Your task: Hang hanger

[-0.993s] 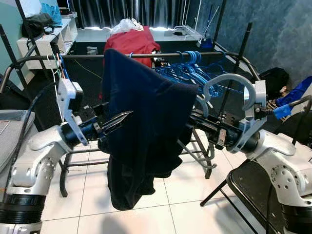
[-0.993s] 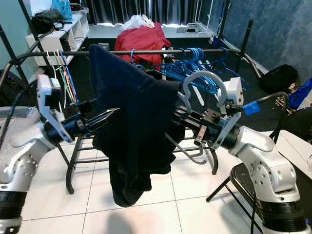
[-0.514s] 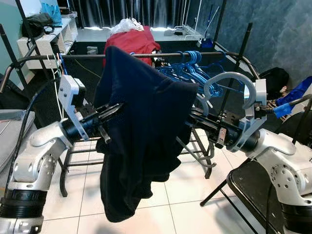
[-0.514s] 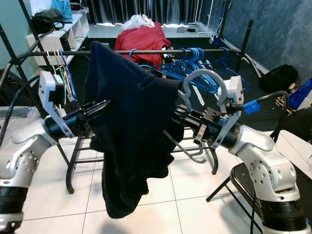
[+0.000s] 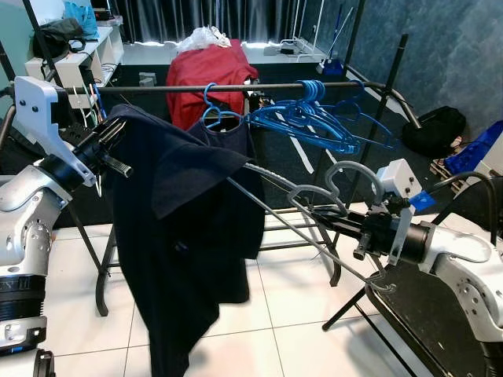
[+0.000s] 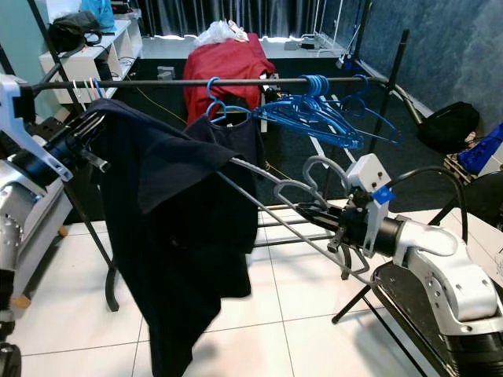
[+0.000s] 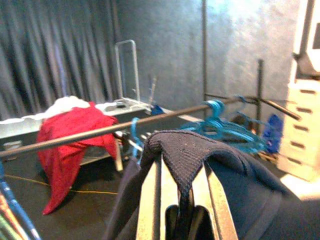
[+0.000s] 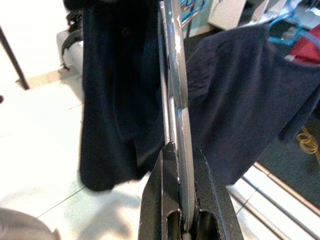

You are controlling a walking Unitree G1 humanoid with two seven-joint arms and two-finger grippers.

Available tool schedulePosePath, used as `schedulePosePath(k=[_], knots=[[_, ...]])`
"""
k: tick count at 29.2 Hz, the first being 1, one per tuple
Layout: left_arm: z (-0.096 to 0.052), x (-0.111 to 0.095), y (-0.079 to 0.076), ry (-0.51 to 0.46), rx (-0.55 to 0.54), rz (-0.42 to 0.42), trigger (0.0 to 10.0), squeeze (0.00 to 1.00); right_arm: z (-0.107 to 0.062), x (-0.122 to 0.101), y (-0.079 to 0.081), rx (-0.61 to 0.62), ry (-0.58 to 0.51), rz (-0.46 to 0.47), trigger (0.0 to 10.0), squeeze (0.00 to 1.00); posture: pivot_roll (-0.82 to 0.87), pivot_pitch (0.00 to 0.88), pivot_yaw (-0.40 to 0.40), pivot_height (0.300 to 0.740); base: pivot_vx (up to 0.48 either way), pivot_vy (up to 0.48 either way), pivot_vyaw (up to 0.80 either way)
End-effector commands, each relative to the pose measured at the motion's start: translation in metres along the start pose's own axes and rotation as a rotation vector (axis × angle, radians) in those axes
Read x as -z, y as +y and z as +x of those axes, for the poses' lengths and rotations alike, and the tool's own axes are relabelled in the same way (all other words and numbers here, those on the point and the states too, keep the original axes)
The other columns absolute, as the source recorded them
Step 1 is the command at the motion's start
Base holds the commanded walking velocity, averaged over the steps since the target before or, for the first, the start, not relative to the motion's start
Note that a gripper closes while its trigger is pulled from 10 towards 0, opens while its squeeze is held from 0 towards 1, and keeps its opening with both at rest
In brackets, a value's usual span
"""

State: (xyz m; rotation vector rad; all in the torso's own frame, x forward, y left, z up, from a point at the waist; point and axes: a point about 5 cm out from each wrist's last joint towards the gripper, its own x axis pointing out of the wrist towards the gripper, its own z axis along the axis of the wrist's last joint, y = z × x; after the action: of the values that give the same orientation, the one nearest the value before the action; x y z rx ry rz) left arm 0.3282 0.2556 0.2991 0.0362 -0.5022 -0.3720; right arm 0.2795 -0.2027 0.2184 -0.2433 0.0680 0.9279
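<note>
Undressing the grey hanger [image 5: 314, 206] is the step in hand, I judge: from the head views, the right gripper [image 5: 346, 225] holds it low, well short of the rail [image 5: 259, 87], one arm inside the dark garment [image 5: 185, 236]; the left gripper [image 5: 110, 137] lifts the cloth's far edge. Next, pull the garment clear, then raise the hook to the rail beside the blue hangers [image 5: 314, 118].

Left wrist view: fingers [image 7: 150, 200] clamped on a fold of cloth.

Right wrist view: fingers [image 8: 160, 200] closed around the hanger's bar.
</note>
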Motion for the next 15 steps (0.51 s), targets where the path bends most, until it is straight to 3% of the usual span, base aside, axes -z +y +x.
schedulePosePath(k=[1,3,4,5,6,11,12,13,14,15], knots=[[0.001,-0.015,0.009,-0.064,-0.063,0.027,0.0,0.0,-0.003,0.003,0.003,-0.014,0.027,0.005,0.0,0.0,-0.02,0.049,-0.015,0.74,0.0,0.0,0.0],[0.002,-0.014,0.013,-0.062,-0.099,0.033,0.0,0.0,-0.004,0.002,0.008,-0.049,0.016,0.01,0.0,0.0,-0.02,0.049,-0.015,0.74,0.0,0.0,0.0],[0.003,-0.011,0.014,-0.056,-0.123,0.031,0.8,0.0,-0.005,0.0,0.012,-0.083,0.001,0.02,0.0,0.0,-0.02,0.049,-0.015,0.74,0.0,0.0,0.0],[0.003,-0.011,0.014,-0.056,-0.123,0.031,0.8,0.0,-0.005,0.0,0.012,-0.083,0.001,0.02,0.0,0.0,-0.02,0.049,-0.015,0.74,0.0,0.0,0.0],[0.006,-0.006,0.015,-0.039,-0.17,0.025,2.5,0.0,-0.006,-0.001,0.021,-0.151,-0.008,0.036,0.0,0.0,-0.03,0.052,-0.014,0.74,0.0,0.0,0.0],[0.008,0.003,0.015,-0.012,-0.235,0.016,2.5,0.0,-0.008,-0.003,0.032,-0.238,-0.037,0.069,0.0,0.0,-0.03,0.055,-0.015,0.74,0.0,0.0,0.0],[0.006,0.014,0.014,0.034,-0.264,0.034,3.4,0.0,-0.01,-0.009,0.022,-0.165,-0.124,0.094,0.0,0.0,-0.03,0.062,-0.013,0.74,0.0,0.0,0.0],[0.003,0.025,0.015,0.094,-0.293,0.071,3.3,0.0,-0.013,-0.013,0.008,-0.058,-0.207,0.102,0.0,0.0,-0.03,0.062,-0.013,0.74,0.0,0.0,0.0],[0.003,0.025,0.015,0.094,-0.293,0.071,3.3,0.0,-0.013,-0.013,0.008,-0.058,-0.207,0.102,0.0,0.0,-0.03,0.062,-0.013,0.74,0.0,0.0,0.0],[-0.001,0.034,0.016,0.138,-0.321,0.091,3.5,0.0,-0.016,-0.014,-0.005,0.04,-0.267,0.135,1.6,0.0,-0.03,0.064,-0.013,0.74,0.0,0.0,0.0]])
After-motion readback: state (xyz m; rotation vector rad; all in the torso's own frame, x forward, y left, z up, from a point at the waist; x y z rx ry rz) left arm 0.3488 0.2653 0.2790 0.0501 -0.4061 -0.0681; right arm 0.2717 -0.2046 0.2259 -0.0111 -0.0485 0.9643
